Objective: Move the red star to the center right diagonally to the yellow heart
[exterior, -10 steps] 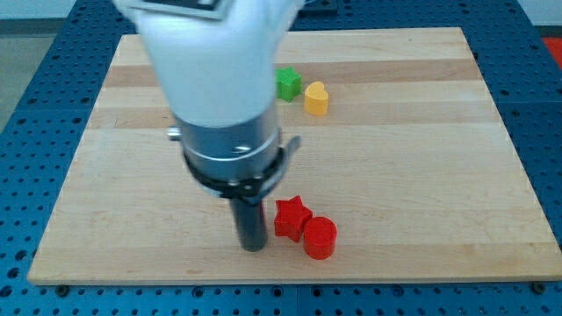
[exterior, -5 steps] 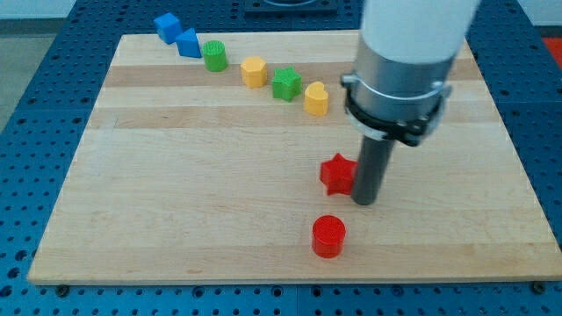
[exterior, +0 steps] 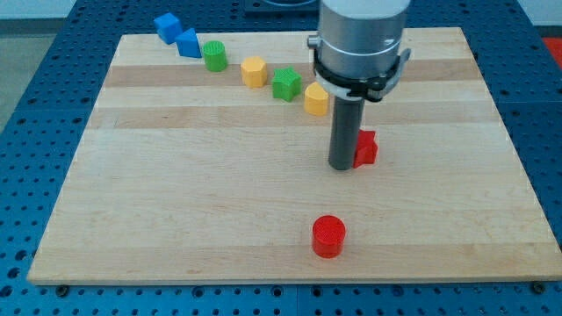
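Observation:
The red star (exterior: 366, 147) lies right of the board's middle, partly hidden behind my rod. My tip (exterior: 341, 166) rests on the board touching the star's left side. The yellow heart (exterior: 315, 100) sits up and to the left of the star, just above my rod, partly covered by the arm's body.
A red cylinder (exterior: 329, 236) stands near the board's bottom edge, below my tip. A row runs from the top left towards the heart: two blue blocks (exterior: 176, 35), a green cylinder (exterior: 214, 56), a yellow hexagonal block (exterior: 254, 72), a green star-like block (exterior: 285, 84).
The red star has moved up and right, away from the red cylinder, to below-right of the yellow heart. My tip went from the star's right side to its left side.

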Motion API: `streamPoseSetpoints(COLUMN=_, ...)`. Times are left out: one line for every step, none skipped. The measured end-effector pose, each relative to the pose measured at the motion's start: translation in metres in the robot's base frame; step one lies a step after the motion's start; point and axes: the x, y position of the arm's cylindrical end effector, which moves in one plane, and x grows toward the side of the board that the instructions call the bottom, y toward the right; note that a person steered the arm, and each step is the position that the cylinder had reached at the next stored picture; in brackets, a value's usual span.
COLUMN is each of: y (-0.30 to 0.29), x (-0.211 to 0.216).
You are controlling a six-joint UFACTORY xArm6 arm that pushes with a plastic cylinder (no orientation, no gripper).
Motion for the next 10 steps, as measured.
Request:
streamPoseSetpoints(y=0.015, x=0.019)
streamPoseSetpoints(y=0.061, x=0.02)
streamPoseSetpoints(y=0.059, x=-0.002)
streamPoseSetpoints(y=0.008, x=-0.016)
streamPoseSetpoints(y=-0.001, x=-0.016)
streamPoseSetpoints(y=-0.029, x=-0.002)
streamPoseSetpoints(y=-0.054, x=-0.005)
streamPoseSetpoints(y=-0.055, x=-0.025)
streamPoseSetpoints(y=-0.052, x=-0.043)
streamPoseSetpoints(y=-0.034, x=-0.044)
